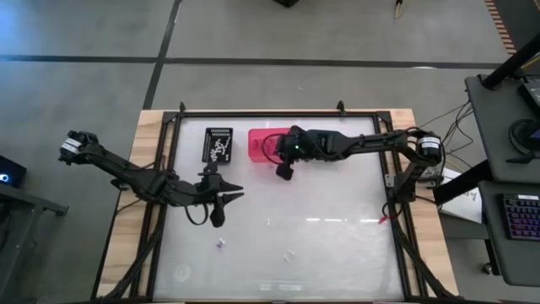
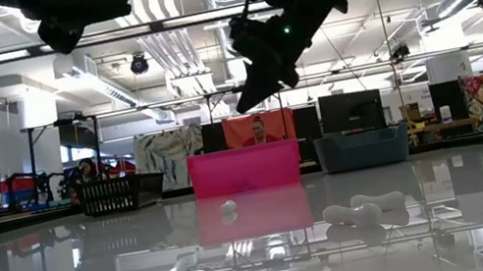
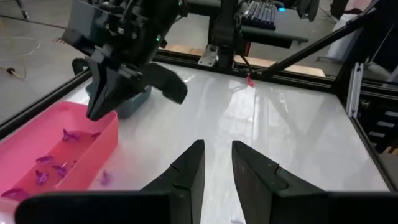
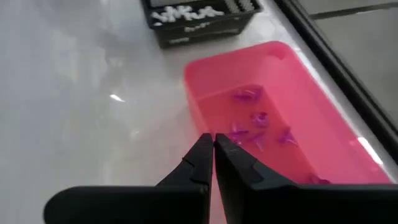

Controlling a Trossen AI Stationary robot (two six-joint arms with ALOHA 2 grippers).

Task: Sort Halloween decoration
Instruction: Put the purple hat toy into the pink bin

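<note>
Right end effector (image 4: 212, 163), pressed together, hovers over pink bin (image 4: 323, 124); left (image 3: 217, 163) slightly spread, empty. Purple trinkets (image 4: 258, 118) look light, stiff; pinch mid-body.

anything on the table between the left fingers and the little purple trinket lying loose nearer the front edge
Nothing: in the high view the stretch from the left gripper down to the purple trinket is bare white table.

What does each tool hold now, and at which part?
Nothing is held. The left tool is slightly open and empty over the table; the right tool is shut and empty over the pink bin.
</note>
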